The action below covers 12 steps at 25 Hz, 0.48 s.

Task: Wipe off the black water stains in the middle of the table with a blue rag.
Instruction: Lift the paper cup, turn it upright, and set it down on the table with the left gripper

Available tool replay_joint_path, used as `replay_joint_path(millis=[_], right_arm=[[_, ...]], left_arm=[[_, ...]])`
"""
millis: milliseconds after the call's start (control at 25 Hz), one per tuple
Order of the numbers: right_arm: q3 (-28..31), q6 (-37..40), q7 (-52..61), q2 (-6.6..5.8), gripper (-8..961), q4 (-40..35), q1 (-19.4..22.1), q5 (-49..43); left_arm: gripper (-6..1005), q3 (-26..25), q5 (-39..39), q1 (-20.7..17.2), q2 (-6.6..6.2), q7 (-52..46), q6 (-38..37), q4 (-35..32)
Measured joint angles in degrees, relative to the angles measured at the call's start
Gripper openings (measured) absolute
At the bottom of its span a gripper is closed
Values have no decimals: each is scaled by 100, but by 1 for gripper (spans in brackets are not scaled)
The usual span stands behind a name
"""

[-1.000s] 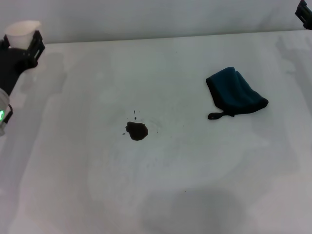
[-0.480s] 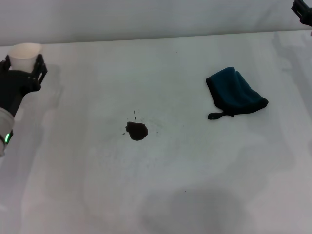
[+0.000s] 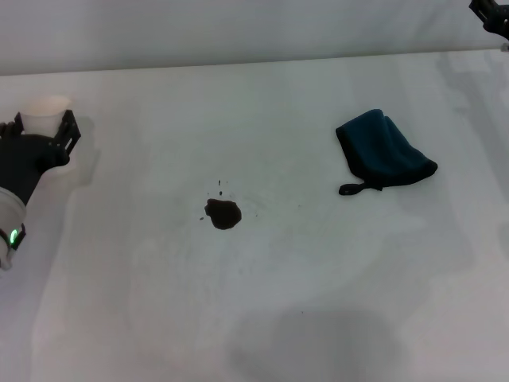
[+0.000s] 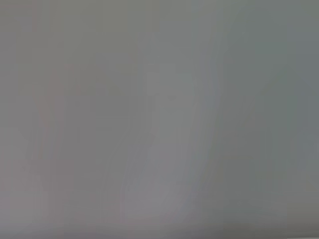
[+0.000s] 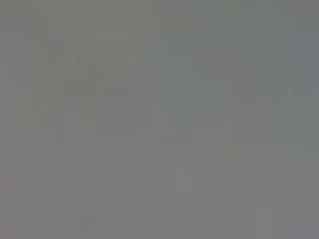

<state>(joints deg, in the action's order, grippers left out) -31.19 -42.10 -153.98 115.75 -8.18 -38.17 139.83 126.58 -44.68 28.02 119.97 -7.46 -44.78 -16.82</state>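
Observation:
In the head view the black water stains [image 3: 223, 213] form a small dark blotch near the middle of the white table [image 3: 318, 294], with tiny specks just behind it. The blue rag [image 3: 384, 151] lies folded to the right of the blotch, its loop tag pointing left toward the blotch. My left gripper [image 3: 44, 131] is at the far left edge, low over the table, shut on a white paper cup [image 3: 45, 106]. Only a dark sliver of my right gripper [image 3: 493, 14] shows at the top right corner, far from the rag. Both wrist views show plain grey.
A pale wall runs along the table's back edge. A soft shadow falls on the table's front middle.
My left gripper has moved down and toward the front with the cup. The right gripper has drawn slightly farther up out of the corner. Rag and stain have not moved.

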Motion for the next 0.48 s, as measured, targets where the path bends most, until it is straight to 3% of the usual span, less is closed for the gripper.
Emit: replay_joint_path(millis=[480], right_arm=[[-1, 1, 0, -14, 870, 0, -25, -18]], left_arm=[[716, 299, -15, -84, 24, -172, 38, 10]])
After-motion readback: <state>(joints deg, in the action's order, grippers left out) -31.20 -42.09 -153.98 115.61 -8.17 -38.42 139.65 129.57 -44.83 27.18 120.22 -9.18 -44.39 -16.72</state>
